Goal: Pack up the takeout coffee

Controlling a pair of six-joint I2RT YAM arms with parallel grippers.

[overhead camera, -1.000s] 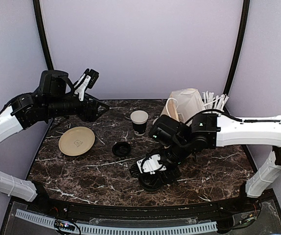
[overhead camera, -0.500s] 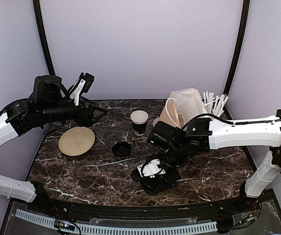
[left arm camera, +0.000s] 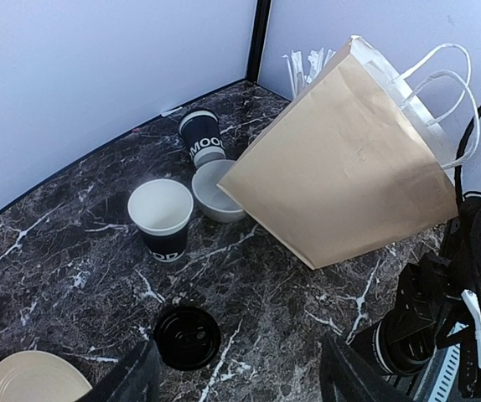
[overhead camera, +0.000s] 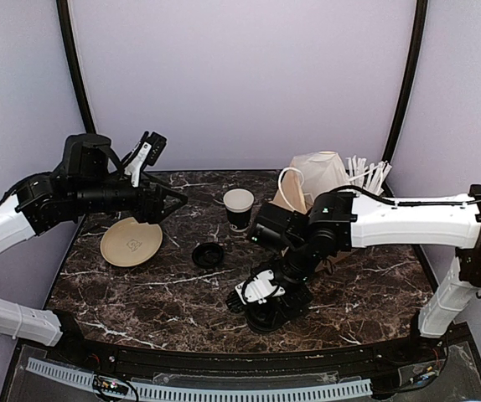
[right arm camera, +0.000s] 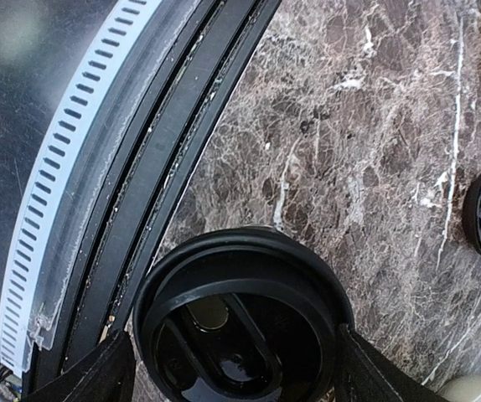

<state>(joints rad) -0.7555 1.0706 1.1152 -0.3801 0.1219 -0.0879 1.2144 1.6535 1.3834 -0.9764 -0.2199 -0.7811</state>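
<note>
1. Near the table's (overhead camera: pixel 140 285) front edge, a lidded black cup (right arm camera: pixel 240 276) is straddled by the right gripper (right arm camera: pixel 232 337). Its jaws are spread to either side of the dome lid, and contact cannot be told.
2. At table centre, an open cup (overhead camera: pixel 239 208) is seen, with a loose lid (overhead camera: pixel 208 255) in front.
3. Only the left wrist view shows a third cup (left arm camera: pixel 201 138), behind a white bowl (left arm camera: pixel 211 188) and beside the paper bag (left arm camera: pixel 341 176).
4. The left gripper (left arm camera: pixel 240 381) is held spread, with nothing between its jaws.
</note>
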